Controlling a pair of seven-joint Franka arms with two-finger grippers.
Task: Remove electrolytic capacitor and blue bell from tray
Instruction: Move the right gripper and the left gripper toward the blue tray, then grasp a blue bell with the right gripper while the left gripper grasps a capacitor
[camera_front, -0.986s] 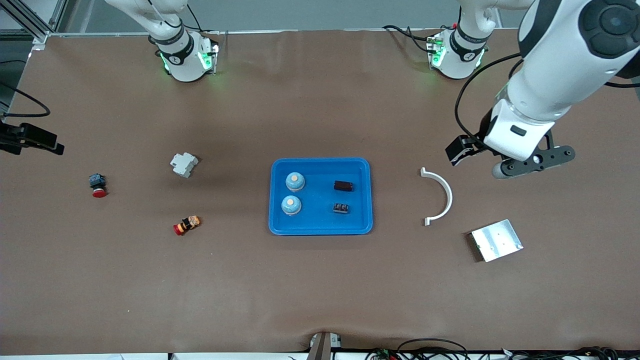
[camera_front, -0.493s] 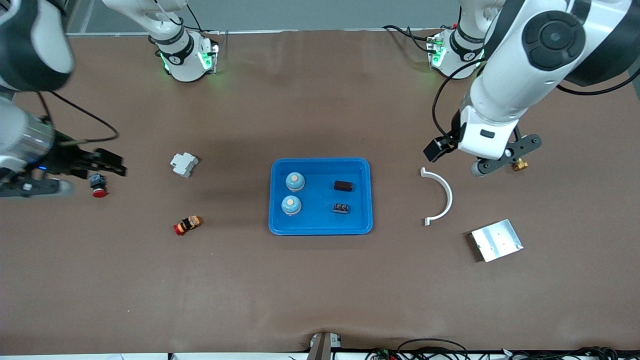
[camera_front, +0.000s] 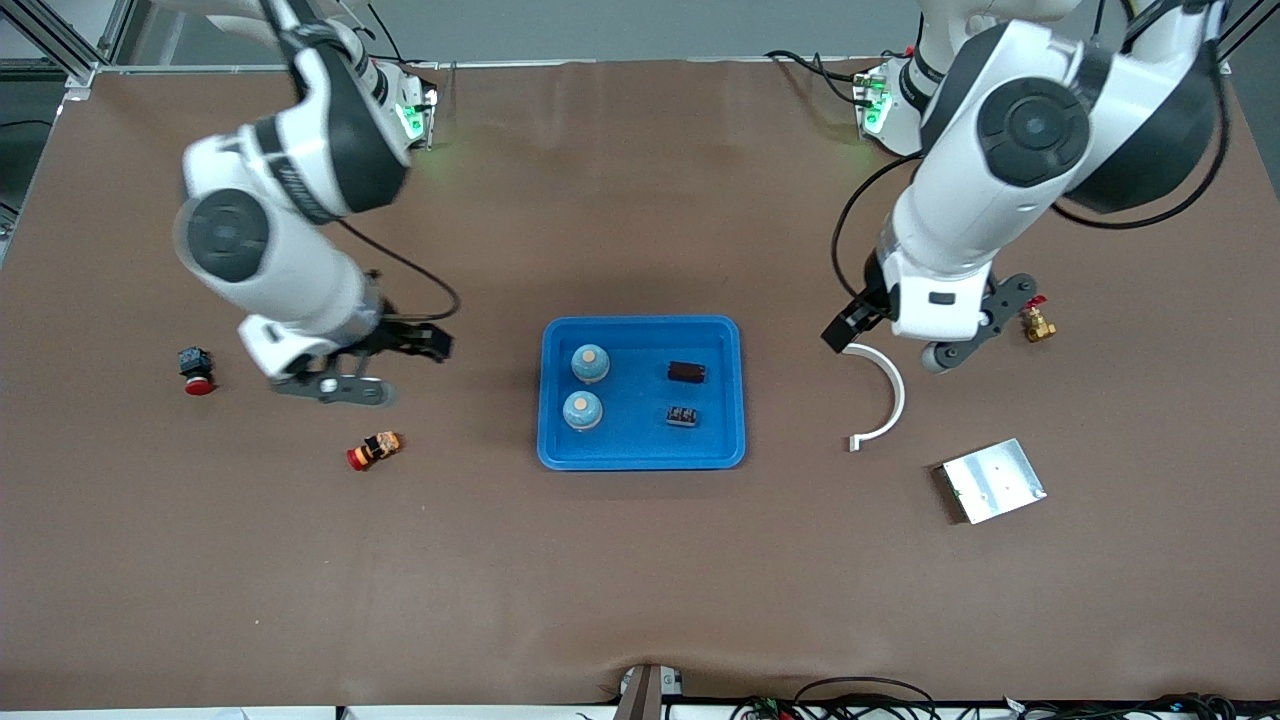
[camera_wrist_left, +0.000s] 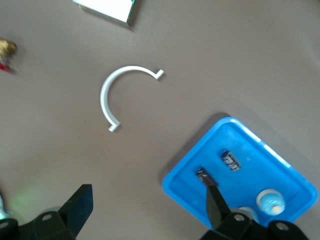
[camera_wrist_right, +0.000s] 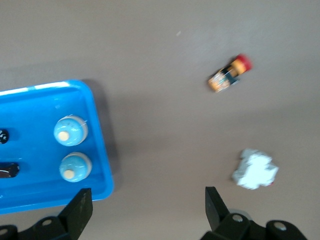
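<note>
A blue tray (camera_front: 640, 455) lies mid-table. In it stand two pale blue bells (camera_front: 590, 363) (camera_front: 582, 410) and lie two dark capacitors (camera_front: 688, 372) (camera_front: 682, 416). The right wrist view shows the tray (camera_wrist_right: 97, 130) with both bells (camera_wrist_right: 70, 129) (camera_wrist_right: 75, 167). The left wrist view shows the tray (camera_wrist_left: 175, 182) with the capacitors (camera_wrist_left: 230, 160) (camera_wrist_left: 205, 176). My right gripper (camera_front: 325, 385) (camera_wrist_right: 147, 212) hangs open and empty over bare table beside the tray, toward the right arm's end. My left gripper (camera_front: 935, 352) (camera_wrist_left: 147, 210) hangs open and empty over the table by the white arc.
A white arc piece (camera_front: 885, 395), a metal plate (camera_front: 992, 480) and a brass fitting (camera_front: 1035, 322) lie toward the left arm's end. Two red-capped buttons (camera_front: 196, 370) (camera_front: 374, 449) lie toward the right arm's end. A white breaker (camera_wrist_right: 255, 170) shows under the right arm.
Both arms have swung in toward the tray. The right arm came in from the table's end and now covers the white breaker in the front view. Both grippers stayed open.
</note>
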